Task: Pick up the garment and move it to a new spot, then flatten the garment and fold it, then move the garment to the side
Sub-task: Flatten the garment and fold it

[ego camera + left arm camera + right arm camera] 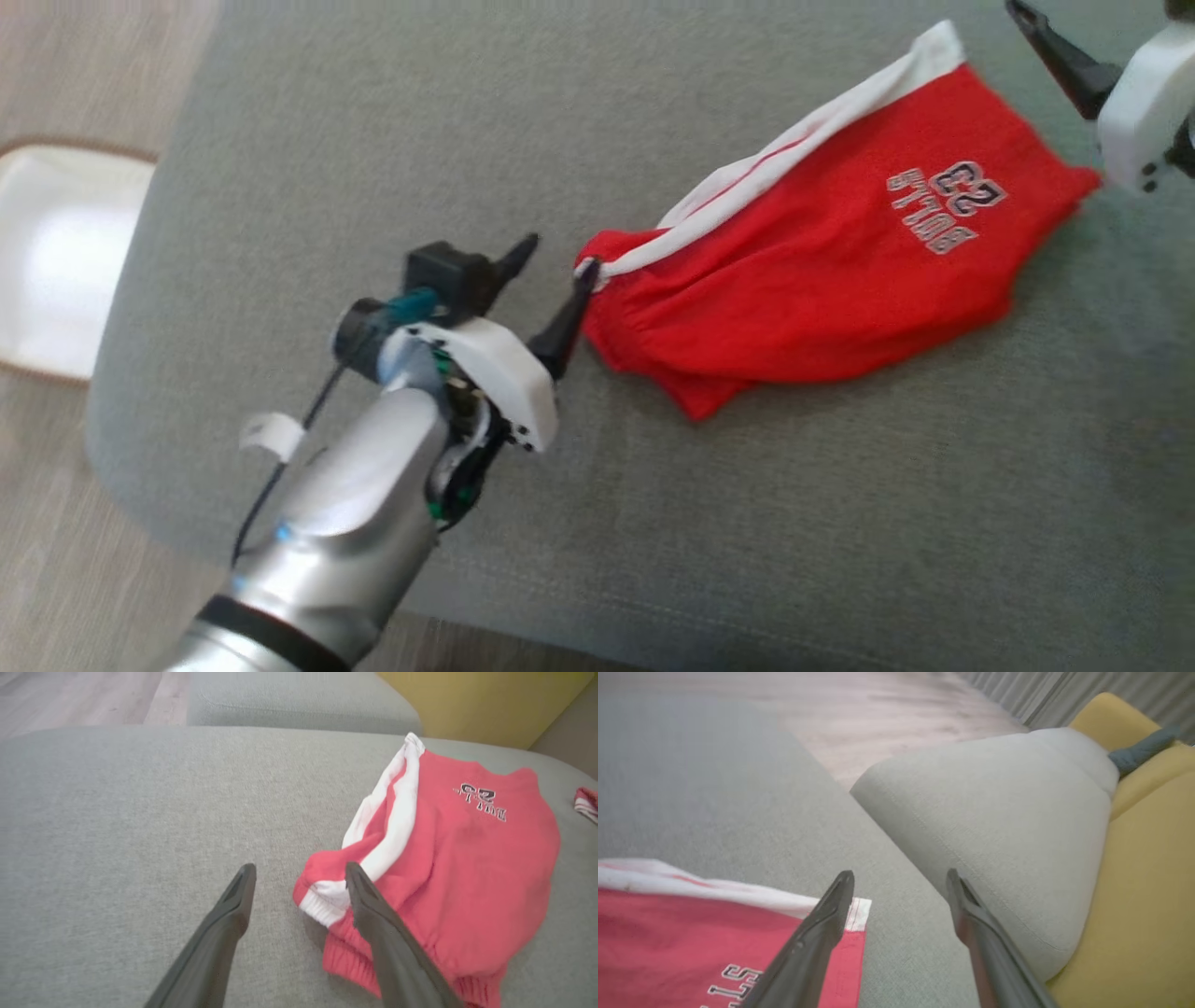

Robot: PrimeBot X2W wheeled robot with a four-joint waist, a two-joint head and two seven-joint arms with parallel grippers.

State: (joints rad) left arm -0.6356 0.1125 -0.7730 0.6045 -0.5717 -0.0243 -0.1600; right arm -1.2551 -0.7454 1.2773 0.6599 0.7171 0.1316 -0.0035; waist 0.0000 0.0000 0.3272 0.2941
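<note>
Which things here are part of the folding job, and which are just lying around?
Job: red shorts, left gripper, right gripper, grey cushion under the shorts.
Lying about: white tray-like object, second grey cushion, yellow sofa, small striped cloth.

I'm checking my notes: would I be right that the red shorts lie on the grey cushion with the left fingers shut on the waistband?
Not quite: the left fingers stand wide open at the waistband, not shut on it, as the left wrist view shows. The red shorts do lie on the grey cushion.
</note>
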